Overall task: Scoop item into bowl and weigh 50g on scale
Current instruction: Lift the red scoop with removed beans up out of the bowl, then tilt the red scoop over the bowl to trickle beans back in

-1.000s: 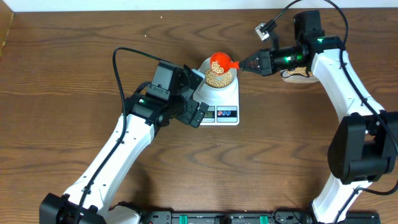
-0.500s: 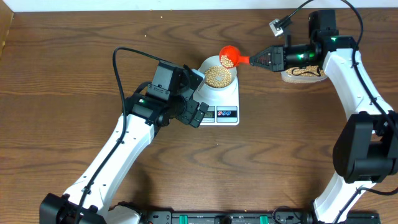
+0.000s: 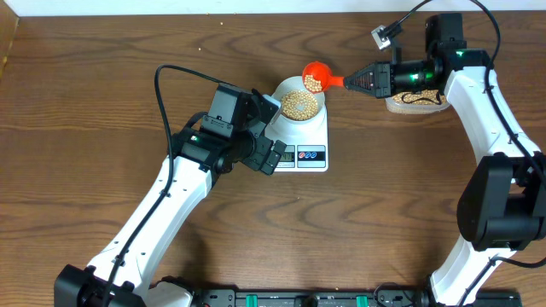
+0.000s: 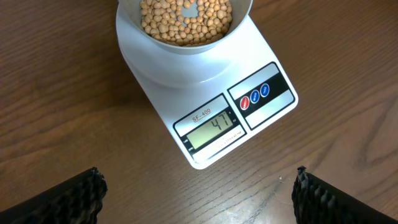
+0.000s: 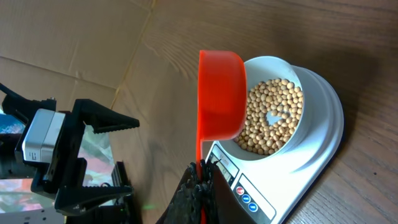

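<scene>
The pale bowl stands on the white scale, holding many tan beans. In the left wrist view the bowl sits at the top and the scale display reads 47. My right gripper is shut on the handle of an orange scoop, held level above the bowl's far right rim with a few beans in it. In the right wrist view the scoop is beside the bowl. My left gripper is open and empty just left of the scale's front.
A clear tub with beans stands at the back right, under my right arm. Bare brown wood table lies all around. A black rail runs along the front edge.
My right gripper lifted the scoop up and to the right, off the bowl, and turned it level. Over the last half second nothing moved. The left arm stayed still.
</scene>
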`<move>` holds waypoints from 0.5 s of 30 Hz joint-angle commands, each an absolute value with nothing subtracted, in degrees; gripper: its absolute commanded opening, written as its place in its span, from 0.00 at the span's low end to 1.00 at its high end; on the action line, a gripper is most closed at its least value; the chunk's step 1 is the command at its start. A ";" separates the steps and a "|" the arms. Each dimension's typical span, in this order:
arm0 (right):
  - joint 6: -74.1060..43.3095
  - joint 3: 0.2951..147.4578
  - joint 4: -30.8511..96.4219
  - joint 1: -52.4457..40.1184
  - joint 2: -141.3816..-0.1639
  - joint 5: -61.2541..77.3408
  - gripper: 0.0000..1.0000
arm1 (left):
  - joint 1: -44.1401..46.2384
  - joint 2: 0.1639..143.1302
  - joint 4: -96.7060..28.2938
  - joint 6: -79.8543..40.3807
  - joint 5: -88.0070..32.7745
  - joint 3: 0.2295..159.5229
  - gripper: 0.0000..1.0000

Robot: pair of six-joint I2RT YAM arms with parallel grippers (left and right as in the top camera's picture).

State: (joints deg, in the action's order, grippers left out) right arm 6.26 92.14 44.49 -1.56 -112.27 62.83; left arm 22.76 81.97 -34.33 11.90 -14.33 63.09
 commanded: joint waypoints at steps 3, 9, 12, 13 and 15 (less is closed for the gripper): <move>5.85 92.99 44.36 -1.61 -112.88 62.89 0.01 | 22.63 81.97 -34.50 12.40 -14.79 63.09 0.98; 6.94 92.99 44.38 -3.05 -112.88 59.79 0.01 | 22.63 81.97 -34.50 12.40 -14.79 63.09 0.98; 7.86 92.99 44.34 -3.92 -112.88 58.83 0.01 | 22.63 81.97 -34.50 12.40 -14.79 63.09 0.98; 7.88 92.99 44.34 -4.23 -112.88 58.30 0.01 | 22.63 81.97 -34.48 12.40 -14.79 63.09 0.98; 7.99 92.99 44.38 -4.80 -112.88 56.97 0.01 | 22.63 81.97 -34.48 12.40 -14.79 63.09 0.98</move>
State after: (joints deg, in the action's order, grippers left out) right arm 6.72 92.14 44.49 -3.68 -112.27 58.41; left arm 22.76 81.97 -34.33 11.88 -14.31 63.09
